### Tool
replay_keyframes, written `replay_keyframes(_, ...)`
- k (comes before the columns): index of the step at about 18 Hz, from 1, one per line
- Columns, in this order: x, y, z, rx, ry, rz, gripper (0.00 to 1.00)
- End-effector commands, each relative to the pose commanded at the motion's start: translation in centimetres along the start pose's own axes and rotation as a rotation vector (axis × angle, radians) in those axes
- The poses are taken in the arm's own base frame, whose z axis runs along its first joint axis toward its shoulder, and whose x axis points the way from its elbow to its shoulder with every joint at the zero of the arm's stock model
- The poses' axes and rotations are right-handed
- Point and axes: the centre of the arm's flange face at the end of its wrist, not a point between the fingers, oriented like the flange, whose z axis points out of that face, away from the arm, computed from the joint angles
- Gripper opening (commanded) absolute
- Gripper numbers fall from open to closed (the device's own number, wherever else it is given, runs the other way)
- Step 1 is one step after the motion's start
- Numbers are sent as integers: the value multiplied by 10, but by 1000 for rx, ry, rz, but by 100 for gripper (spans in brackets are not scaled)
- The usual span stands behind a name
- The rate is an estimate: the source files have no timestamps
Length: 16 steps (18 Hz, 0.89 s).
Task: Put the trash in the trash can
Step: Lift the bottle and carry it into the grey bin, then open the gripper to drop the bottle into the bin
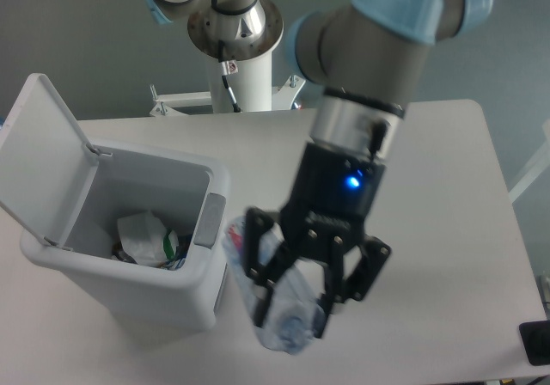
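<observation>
One crushed clear plastic bottle (279, 303) hung pinched in the black jaws of the gripper (296, 303) beside the white rectangular trash can (137, 290), lid hinged up.

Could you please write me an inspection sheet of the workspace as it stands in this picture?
Surface: white table, bare where visible.
Job's things: clear plastic bottle held in the air beside the bin; crumpled white wrapper lies inside the white trash can, lid open.
Clutter: nothing seen on the table.
Gripper: gripper shut on the bottle, right of the bin.
Cables: black cable down the arm's white pedestal.
Surroundings: grey floor; dark object at the right edge, unclear.
</observation>
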Motion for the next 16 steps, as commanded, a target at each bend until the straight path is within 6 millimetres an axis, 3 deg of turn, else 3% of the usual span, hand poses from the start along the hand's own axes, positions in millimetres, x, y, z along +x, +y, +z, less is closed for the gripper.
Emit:
replay_keyframes(5,32,14,18,-34,42,10,46)
replay_keyframes(8,54,38,25,-72,68,35,50)
replay_keyframes(9,57,46,25,-80,70,60,59)
replay_keyframes(11,57,57,25,-88,73,78,100)
replay_keyframes(16,55,67,28,-103,74,67,100)
